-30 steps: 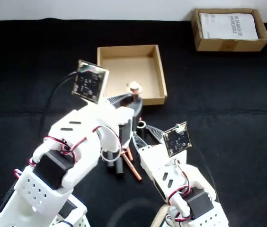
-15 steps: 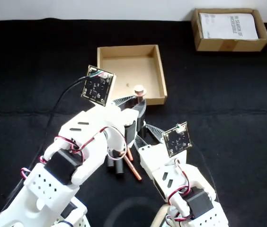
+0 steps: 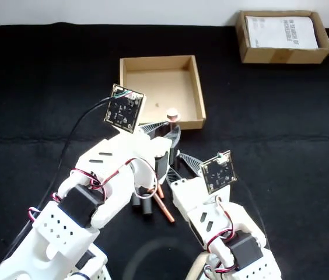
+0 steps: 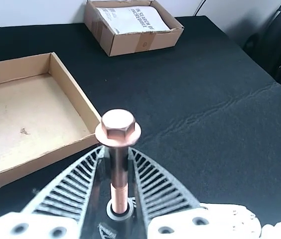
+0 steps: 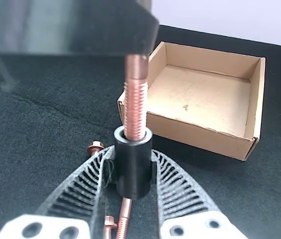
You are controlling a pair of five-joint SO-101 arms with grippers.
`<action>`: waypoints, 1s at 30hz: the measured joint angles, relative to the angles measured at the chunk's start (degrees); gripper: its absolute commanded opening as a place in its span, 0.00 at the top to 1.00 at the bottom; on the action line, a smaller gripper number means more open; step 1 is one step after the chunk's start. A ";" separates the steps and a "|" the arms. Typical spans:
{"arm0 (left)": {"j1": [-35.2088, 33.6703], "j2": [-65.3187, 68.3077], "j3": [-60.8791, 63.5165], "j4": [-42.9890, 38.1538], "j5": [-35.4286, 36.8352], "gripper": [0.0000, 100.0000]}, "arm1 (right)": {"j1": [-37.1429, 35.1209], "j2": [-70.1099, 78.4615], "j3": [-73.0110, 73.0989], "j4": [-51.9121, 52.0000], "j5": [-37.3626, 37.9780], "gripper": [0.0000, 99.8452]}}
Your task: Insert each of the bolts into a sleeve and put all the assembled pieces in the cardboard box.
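My left gripper (image 4: 115, 169) is shut on a copper bolt (image 4: 119, 149), held upright with its hex head on top. The bolt's threaded tip (image 5: 135, 112) enters the top of a black sleeve (image 5: 132, 167), on which my right gripper (image 5: 133, 172) is shut. In the high view the bolt head (image 3: 172, 114) shows in front of the open cardboard box (image 3: 196, 87), above the right gripper (image 3: 173, 163). The box (image 5: 256, 94) holds no assembled piece. More copper bolts (image 3: 163, 207) and black sleeves (image 3: 141, 203) lie on the black table between the arms.
A second cardboard box (image 3: 283, 36) with a printed sheet inside stands at the far right of the table. The black cloth (image 3: 281, 140) to the right of both arms is bare.
The left arm has carried the bolt to the right and lowered it, so its head sits lower and its tip now goes into the sleeve. The right arm has kept still.
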 measured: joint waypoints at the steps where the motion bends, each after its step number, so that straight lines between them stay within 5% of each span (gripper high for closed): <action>1: 0.53 0.00 0.00 0.44 0.00 0.99 | 0.00 0.00 0.00 0.00 0.00 0.99; 11: 5.71 0.00 2.64 5.10 2.20 0.98 | 1.67 0.00 0.00 -1.41 0.09 0.99; 20: 5.98 0.00 2.73 9.23 2.37 0.62 | 2.29 0.00 0.09 -1.41 0.09 0.99; 30: -0.53 -0.53 -5.45 21.89 -1.67 0.61 | 3.25 0.00 0.09 -1.76 0.09 0.99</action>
